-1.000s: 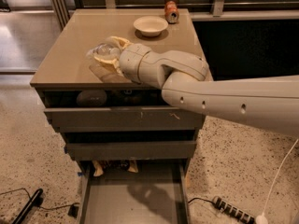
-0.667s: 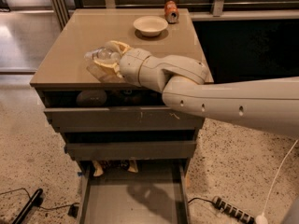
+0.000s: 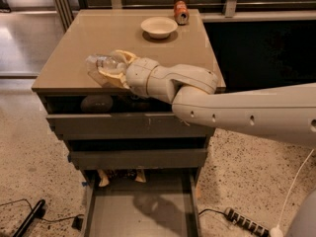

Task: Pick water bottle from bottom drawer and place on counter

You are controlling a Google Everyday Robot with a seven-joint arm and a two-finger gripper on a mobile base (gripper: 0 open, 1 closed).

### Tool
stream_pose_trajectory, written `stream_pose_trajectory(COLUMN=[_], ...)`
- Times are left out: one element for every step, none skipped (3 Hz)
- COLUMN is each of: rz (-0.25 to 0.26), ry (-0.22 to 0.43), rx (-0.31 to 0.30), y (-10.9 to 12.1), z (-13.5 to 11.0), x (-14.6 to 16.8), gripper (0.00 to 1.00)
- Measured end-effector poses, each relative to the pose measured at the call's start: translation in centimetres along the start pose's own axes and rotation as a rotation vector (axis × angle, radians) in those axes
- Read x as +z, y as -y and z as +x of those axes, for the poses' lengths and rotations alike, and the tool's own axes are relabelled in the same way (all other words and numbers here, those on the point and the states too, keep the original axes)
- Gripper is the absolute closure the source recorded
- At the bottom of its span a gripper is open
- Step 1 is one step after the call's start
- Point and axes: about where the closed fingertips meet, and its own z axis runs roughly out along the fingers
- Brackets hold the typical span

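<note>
The clear water bottle [image 3: 100, 63] lies on its side in my gripper [image 3: 112, 66], just above the front left part of the beige counter [image 3: 106, 31]. The yellowish fingers [image 3: 122, 57] are shut around the bottle's body. My white arm reaches in from the right across the cabinet front. The bottom drawer [image 3: 140, 214] is pulled out at the bottom of the view, its grey floor bare, with some wrappers at its back edge.
A white bowl [image 3: 159, 26] and an orange-red soda can [image 3: 180, 12] stand at the back of the counter. The top drawer [image 3: 128, 125] is slightly open with a dark object inside. Cables and a power strip [image 3: 247, 222] lie on the speckled floor.
My gripper has carried the bottle a little to the left and slightly lower over the counter's front left area. The drawers have not moved.
</note>
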Motion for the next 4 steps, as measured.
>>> stream_pose_trajectory(rz=[0.004,-0.030,-0.092,-0.092], ry=[0.011,0.027,0.038,0.038], rx=[-0.017,-0.006,0.030,0.029], y=[-0.1,-0.7,-1.9,-1.9], z=[-0.8,-0.8,-0.1,-0.1], x=[-0.1,1.3,3.0,3.0], gripper=[1.00,1.00,1.00,1.00])
